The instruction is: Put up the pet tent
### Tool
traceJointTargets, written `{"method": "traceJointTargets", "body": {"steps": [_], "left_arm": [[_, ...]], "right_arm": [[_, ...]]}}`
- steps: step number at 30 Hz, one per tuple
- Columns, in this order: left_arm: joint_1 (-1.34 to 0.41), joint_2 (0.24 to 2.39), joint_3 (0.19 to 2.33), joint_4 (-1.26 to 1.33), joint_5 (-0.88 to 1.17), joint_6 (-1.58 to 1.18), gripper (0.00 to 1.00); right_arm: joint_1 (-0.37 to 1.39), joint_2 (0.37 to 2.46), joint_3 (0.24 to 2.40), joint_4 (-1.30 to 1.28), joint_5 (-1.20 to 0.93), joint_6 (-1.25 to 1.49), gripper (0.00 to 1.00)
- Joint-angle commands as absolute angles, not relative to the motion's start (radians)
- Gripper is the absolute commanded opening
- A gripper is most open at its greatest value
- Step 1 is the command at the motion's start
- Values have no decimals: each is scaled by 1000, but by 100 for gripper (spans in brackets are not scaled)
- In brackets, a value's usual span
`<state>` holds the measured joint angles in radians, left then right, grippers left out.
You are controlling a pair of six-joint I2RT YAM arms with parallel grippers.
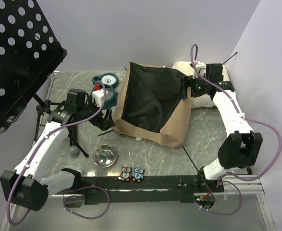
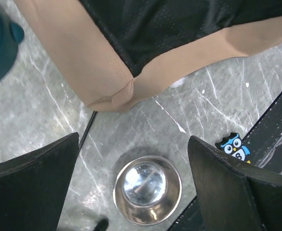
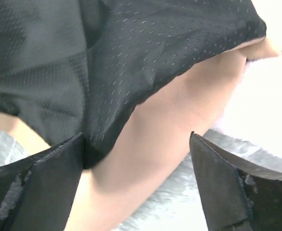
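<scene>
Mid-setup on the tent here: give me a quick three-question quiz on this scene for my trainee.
1. True or false: the left gripper is shut on the pet tent.
2. In the left wrist view, what sits on the table? A) steel bowl B) red mug C) sponge
3. Fill in: the right gripper is open at a tent corner, by a fluffy ____ cushion.
Key: 1 false, it is open and holds nothing; 2 A; 3 white.
</scene>
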<state>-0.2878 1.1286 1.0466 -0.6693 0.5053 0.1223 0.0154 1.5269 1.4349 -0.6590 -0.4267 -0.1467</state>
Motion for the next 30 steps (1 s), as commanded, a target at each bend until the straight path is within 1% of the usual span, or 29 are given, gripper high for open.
{"method": "traceJointTargets", "body": {"steps": [1, 2, 5, 7, 11, 13, 15, 20, 26, 30], "left_arm": [[-285, 1057, 1020, -626, 569, 180, 100], [-281, 1046, 1013, -618, 584, 175, 100], [-244, 1020, 999, -582, 638, 146, 100], [-198, 1014, 997, -571, 696, 130, 100], [-160, 1008, 1002, -563, 756, 120, 100], [-153, 1002, 983, -554, 770, 129, 100], [-153, 994, 962, -548, 778, 149, 100], [-137, 982, 925, -485, 807, 118, 100], [-118, 986, 902, -460, 827, 100, 100], [-86, 999, 891, -425, 856, 60, 100]], "right_arm": [[5, 1390, 1477, -644, -514, -310, 97], [5, 1358, 1467, -634, -555, -354, 100], [14, 1261, 1415, -580, -702, -460, 100], [70, 1208, 1387, -574, -819, -546, 100], [273, 1164, 1315, -566, -839, -711, 100], [355, 1160, 1260, -513, -828, -750, 100], [414, 1192, 1241, -465, -837, -761, 100], [508, 1362, 1296, -424, -882, -776, 100], [592, 1518, 1356, -361, -861, -801, 100], [650, 1584, 1362, -318, -832, -833, 100]]}}
